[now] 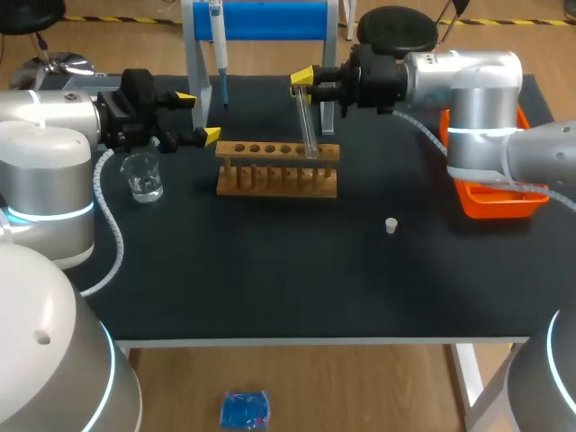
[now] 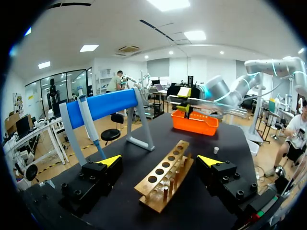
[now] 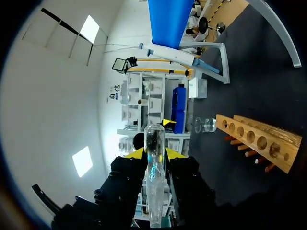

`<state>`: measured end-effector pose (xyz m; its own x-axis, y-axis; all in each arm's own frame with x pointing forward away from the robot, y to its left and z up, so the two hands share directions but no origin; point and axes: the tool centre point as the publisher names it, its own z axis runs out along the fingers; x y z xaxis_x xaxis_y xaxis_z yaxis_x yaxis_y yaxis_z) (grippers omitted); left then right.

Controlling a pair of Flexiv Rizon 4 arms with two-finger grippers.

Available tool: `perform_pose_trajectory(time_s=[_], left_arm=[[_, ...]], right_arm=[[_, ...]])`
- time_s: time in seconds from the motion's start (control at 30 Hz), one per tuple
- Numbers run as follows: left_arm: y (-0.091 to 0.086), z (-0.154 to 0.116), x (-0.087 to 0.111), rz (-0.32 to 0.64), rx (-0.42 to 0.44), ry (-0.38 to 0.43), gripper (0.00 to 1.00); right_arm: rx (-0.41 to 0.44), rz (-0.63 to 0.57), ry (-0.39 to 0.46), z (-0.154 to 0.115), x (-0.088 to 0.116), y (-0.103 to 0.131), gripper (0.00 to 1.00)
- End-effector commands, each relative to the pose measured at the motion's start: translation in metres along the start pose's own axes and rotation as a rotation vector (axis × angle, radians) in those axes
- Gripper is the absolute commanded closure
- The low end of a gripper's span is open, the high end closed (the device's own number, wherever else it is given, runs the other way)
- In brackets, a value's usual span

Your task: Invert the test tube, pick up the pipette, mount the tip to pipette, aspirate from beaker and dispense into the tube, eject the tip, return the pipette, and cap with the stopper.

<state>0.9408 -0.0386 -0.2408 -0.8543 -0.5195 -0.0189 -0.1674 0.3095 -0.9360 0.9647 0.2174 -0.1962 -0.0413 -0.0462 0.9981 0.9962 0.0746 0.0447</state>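
Test tube (image 3: pixel 154 143), clear glass, slotted wooden rack (image 1: pixel 277 171)

Rack (image 1: pixel 277 168) stands mid-table (image 1: pixel 270 288), toward the rear edge. Beaker (image 1: pixel 143 176) sits left of it, near the left edge. Pipette stand (image 1: pixel 270 18) is behind the rack at the rear edge, with the pipette (image 1: pixel 218 45) hanging on its left end. Stopper (image 1: pixel 391 225) lies right of centre, in front of the rack. Tray (image 1: pixel 495 200) is at the right edge. Test tube (image 1: pixel 308 126) is held between the right gripper's (image 1: pixel 306 85) fingers, over the rack's right end. Left gripper (image 1: pixel 198 117) hangs over the rack's left end, behind the beaker.
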Motion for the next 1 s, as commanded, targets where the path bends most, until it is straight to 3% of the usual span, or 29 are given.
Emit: perform_pose_trajectory(time_s=[0.03, 0.13, 0.17, 0.3, 0.43, 0.6, 0.67, 0.7, 0.73, 1.0], left_arm=[[0.001, 0.000, 0.000, 0.001, 0.003, 0.000, 0.00], [0.001, 0.000, 0.000, 0.001, 0.003, 0.000, 0.00], [-0.007, 0.002, 0.009, 0.151, -0.033, -0.057, 0.00], [-0.016, 0.005, 0.035, 0.469, 0.100, -0.093, 0.00], [-0.019, 0.011, 0.051, 0.692, 0.203, -0.019, 0.00], [-0.024, 0.002, 0.067, 0.928, 0.428, 0.131, 0.00], [-0.026, -0.001, 0.067, 0.957, 0.481, 0.198, 0.00], [-0.027, -0.003, 0.061, 0.924, 0.458, 0.172, 0.00], [-0.028, -0.005, 0.047, 0.786, 0.429, 0.115, 0.00], [-0.028, -0.005, 0.047, 0.786, 0.429, 0.115, 0.00]], right_arm=[[0.002, -0.001, 0.000, 0.000, 0.000, 0.001, 1.00], [0.002, -0.001, 0.000, 0.000, 0.000, 0.001, 1.00], [0.002, -0.001, 0.000, 0.000, 0.000, 0.001, 1.00], [0.002, -0.001, 0.000, 0.000, 0.000, 0.001, 1.00], [0.002, -0.001, 0.000, 0.000, 0.000, 0.001, 1.00], [0.002, -0.001, 0.000, 0.000, 0.000, 0.001, 1.00], [0.002, -0.001, 0.000, 0.000, 0.000, 0.001, 1.00], [0.002, -0.001, 0.000, 0.000, 0.000, 0.001, 1.00], [0.002, -0.001, 0.000, 0.000, 0.000, 0.001, 1.00], [0.002, -0.001, 0.000, 0.000, 0.000, 0.001, 1.00]])
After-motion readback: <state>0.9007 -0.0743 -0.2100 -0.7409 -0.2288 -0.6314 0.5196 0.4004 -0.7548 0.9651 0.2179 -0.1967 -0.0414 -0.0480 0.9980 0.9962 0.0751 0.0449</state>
